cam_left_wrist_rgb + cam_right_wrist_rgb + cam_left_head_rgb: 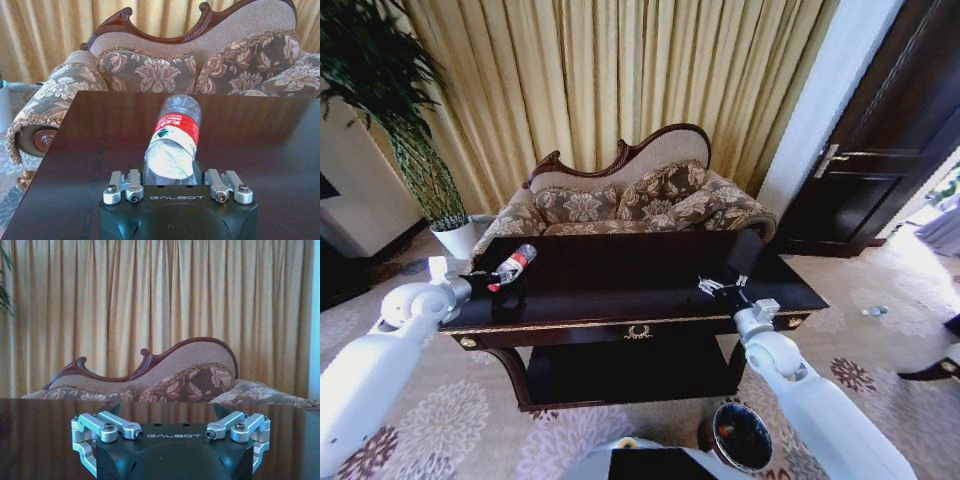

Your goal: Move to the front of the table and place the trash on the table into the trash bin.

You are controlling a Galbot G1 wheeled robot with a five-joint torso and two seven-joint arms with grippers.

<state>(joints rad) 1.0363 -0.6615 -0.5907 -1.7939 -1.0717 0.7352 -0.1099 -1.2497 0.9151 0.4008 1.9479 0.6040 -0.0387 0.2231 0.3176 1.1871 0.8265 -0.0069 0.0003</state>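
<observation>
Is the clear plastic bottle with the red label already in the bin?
No, the clear plastic bottle lies on the dark glossy table at the left gripper.

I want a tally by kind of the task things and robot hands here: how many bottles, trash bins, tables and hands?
bottle: 1
trash bin: 1
table: 1
hands: 2 (left hand at the bottle, right hand over the table's right part)
Total: 5
</observation>
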